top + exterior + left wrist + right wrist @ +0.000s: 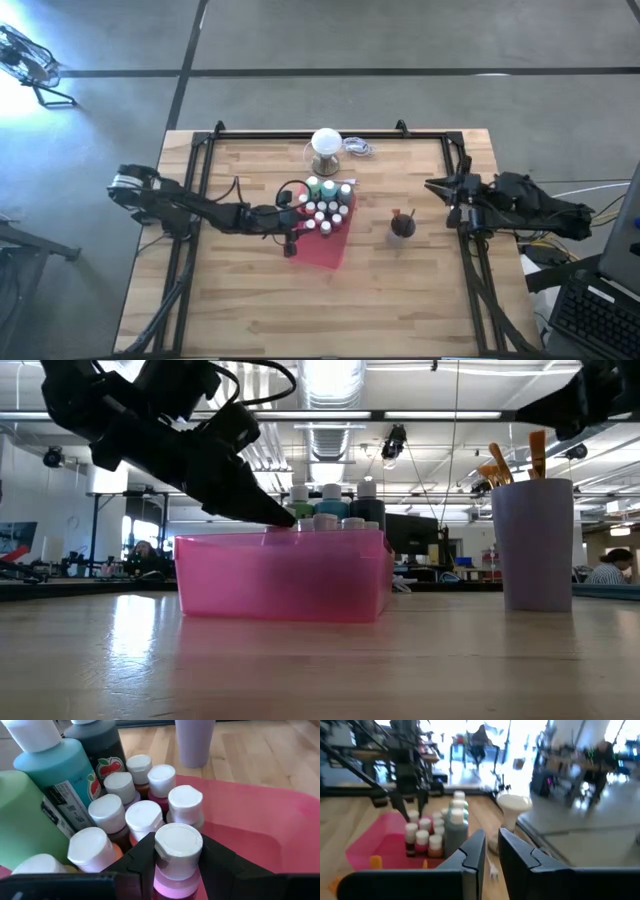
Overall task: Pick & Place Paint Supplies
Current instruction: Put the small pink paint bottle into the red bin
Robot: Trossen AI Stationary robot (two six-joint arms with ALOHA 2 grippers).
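Main risk: left gripper (pixel 177 865) is clenched on a pink paint bottle (pixel 176 870) just under its white cap, right at the edge of a tight cluster inside the pink tray (pixel 325 250). Neighbouring caps sit touching or just beside it. A tilted lift or sideways drag would likely tip the small bottles next to it, and one falling could take others down, judging by how closely they stand.

Second risk: the grip is high on the bottle, near the cap. If the cap is loose or the bottle swings, it could slip out.

Right gripper (pixel 491 851) is off at the table's right edge, well apart from everything, holding nothing; fingers nearly together with a narrow gap. No collision risk there.

Counts, largest first:
- 1 pink tray, mid-table
- 1 lavender cup (pixel 538 545), well apart from the tray on its right, with a few brown-handled brushes (pixel 512 460) standing in it; exact brush count unclear
- 3 large bottles: light green (pixel 22 820), teal (pixel 57 775), dark (pixel 100 747)
- small white-capped bottles: roughly nine, some partly hidden
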